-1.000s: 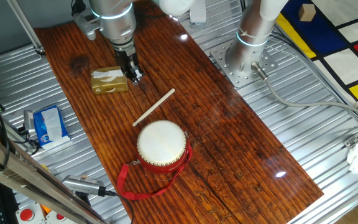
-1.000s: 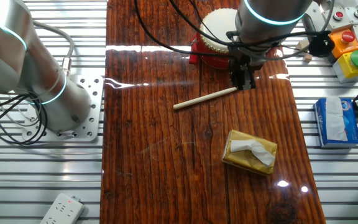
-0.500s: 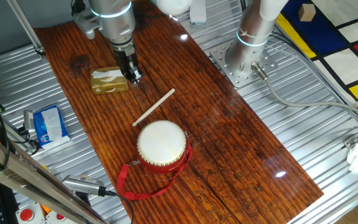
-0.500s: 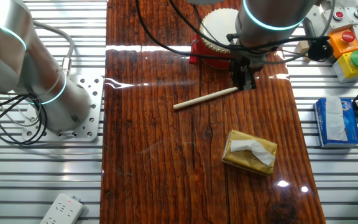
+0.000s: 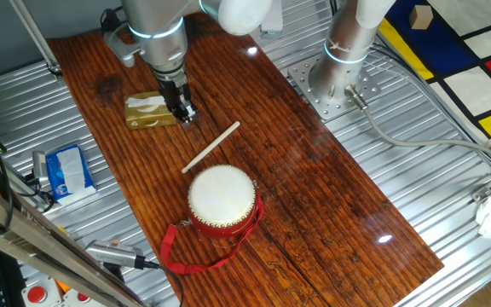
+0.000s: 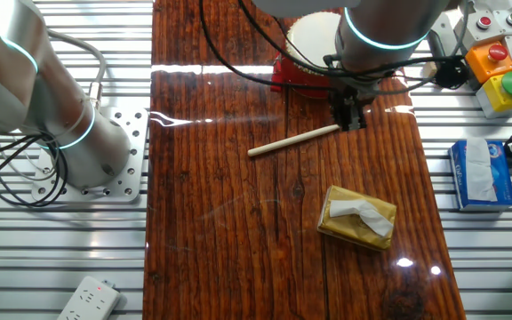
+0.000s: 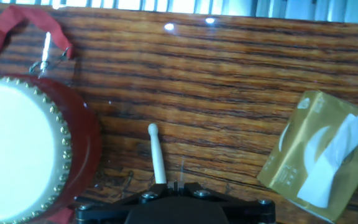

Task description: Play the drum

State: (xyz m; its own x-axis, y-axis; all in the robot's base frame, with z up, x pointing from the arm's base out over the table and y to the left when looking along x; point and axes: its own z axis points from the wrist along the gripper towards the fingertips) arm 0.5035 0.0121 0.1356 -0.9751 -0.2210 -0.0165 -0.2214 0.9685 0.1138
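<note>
Hand view puts the drum (image 7: 23, 149) at the left edge, about nine o'clock, cut off by the frame, its cream skin ringed with pale studs above a red body, and its red ribbon strap (image 7: 14, 28) looping up toward eleven o'clock with a small metal clip where it joins the drum. At six o'clock of that view a thin pale stick (image 7: 158, 155) runs up from the pincer's dark body, its rounded tip lying on the wood just beside the drum's red wall but apart from it. One fixed view shows the drum (image 5: 221, 199) upright on the dark wooden bench (image 5: 314, 205), roughly at the middle of the board, with the ribbon trailing toward seven o'clock. The stick (image 5: 211, 147) lies flat at about twelve o'clock of the drum, its near end close to the rim. The pincer (image 5: 184, 111) hangs at eleven o'clock of the drum, its tips well above the bench, well apart from the skin; the fingers look drawn close together, but I cannot tell whether they are truly closed. A gold tissue pack (image 5: 150, 110) lies just beside the pincer, at its nine o'clock. Farther off the board, at nine o'clock of the drum, rests a blue tissue packet (image 5: 66, 170) on the ribbed metal.
</note>
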